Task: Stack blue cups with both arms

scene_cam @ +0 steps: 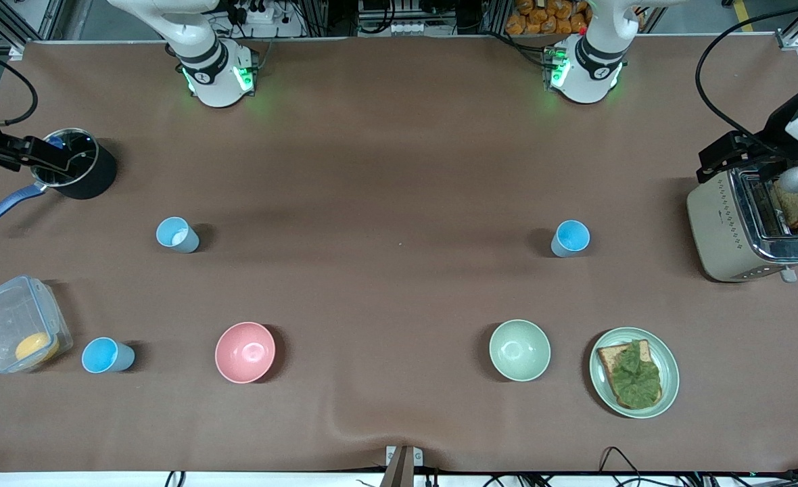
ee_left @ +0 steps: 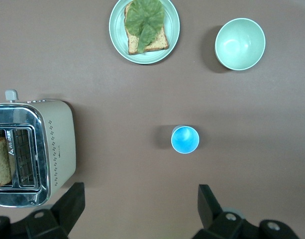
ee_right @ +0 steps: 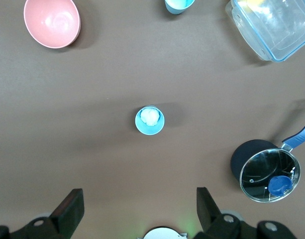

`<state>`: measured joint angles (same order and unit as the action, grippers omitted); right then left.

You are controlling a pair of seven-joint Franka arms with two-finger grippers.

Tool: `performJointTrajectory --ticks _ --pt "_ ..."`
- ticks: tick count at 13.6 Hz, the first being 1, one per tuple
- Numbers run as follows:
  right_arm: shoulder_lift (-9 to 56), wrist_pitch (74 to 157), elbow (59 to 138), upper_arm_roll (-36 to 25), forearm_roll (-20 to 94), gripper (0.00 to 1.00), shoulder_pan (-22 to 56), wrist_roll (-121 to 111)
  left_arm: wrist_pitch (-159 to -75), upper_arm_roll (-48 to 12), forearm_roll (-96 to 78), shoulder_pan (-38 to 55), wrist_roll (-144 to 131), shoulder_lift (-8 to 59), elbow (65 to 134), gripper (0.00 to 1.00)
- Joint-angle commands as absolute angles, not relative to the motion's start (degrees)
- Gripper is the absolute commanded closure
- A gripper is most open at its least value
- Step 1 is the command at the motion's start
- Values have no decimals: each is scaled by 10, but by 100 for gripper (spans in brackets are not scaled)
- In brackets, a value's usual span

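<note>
- Up over the left arm's end of the table, the left gripper (ee_left: 140, 201) hangs above the toaster (scene_cam: 750, 223), its fingers spread wide and holding nothing.
- Its wrist view looks straight down on one blue cup (scene_cam: 570, 238). I judge it is placed high like this to line up a clean drop onto that cup.
- Over the saucepan (scene_cam: 74, 172) at the right arm's end, the right gripper (ee_right: 138, 209) hangs too, its fingers likewise parted and bare, with the paler cup (scene_cam: 177, 235) below it.
- Both those cups stand upright and well apart, each toward its own arm's end, so one arm can take each.
- Nothing is stacked yet.
- A third cup (scene_cam: 107, 356) stands nearer the front camera, just beside the clear plastic box (scene_cam: 20, 331).
- All three are small handleless tumblers, sky-blue inside and greyer outside. The paler one has a white patch at its bottom.
- Nearer the front camera, the pink bowl (scene_cam: 245, 352) and green bowl (scene_cam: 519, 350) are much larger, and no part of the job.
</note>
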<state>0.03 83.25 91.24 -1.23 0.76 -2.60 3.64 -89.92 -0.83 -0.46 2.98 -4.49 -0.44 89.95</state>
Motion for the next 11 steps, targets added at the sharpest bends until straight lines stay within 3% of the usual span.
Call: performJointTrajectory --ticks 1,5,8,11 --pt "22 829 911 -4 4 0 -28 27 -904 -9 -9 28 -55 -6 901 0" --pt "65 828 911 -4 -3 0 -32 20 -904 -9 -9 28 -55 -6 901 0" --pt "137 845 918 -6 -22 0 -55 19 -904 -9 -9 29 -55 -7 901 0" --pt "143 948 1007 -6 -23 0 -57 19 -904 -10 -9 29 -55 -6 900 0"
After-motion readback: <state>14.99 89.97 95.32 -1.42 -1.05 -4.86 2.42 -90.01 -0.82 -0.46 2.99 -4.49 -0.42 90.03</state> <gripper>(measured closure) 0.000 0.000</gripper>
